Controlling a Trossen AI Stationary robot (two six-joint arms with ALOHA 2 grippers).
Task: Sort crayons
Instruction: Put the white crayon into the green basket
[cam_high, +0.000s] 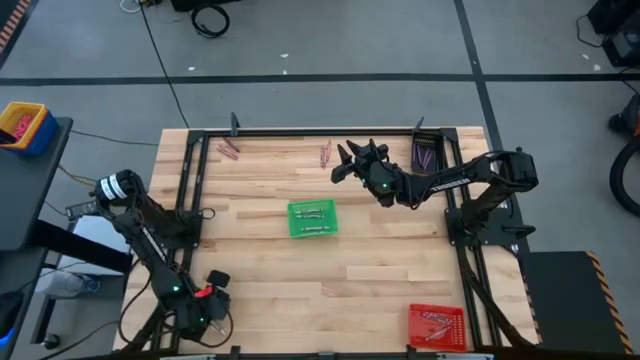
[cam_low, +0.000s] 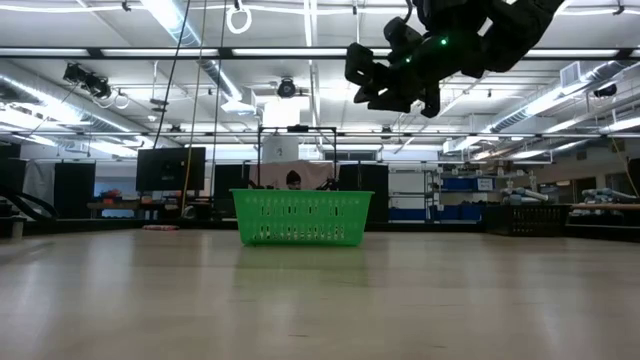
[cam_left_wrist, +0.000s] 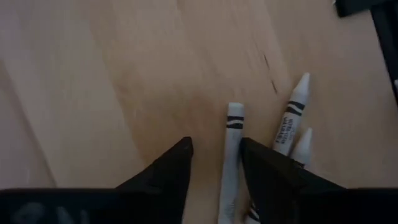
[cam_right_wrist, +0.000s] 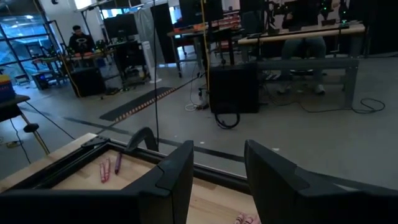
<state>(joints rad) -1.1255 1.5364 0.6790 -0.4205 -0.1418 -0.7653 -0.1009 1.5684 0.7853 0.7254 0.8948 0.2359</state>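
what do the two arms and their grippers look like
Both arms are dark, jointed links. The left arm has a white cylindrical joint near its base and a red patch by the left gripper. The right arm shows a small green light near the right gripper. The jaws are dark, wedge-shaped.

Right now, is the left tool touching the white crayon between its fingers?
Cannot tell. In the left wrist view the white crayon lies between the left tool's open fingers, close to one, but neither contact nor a gap shows plainly.

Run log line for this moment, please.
left gripper: open, around white crayon, near-left table corner | right gripper: open, raised near far pink crayons | green tray: holds crayons
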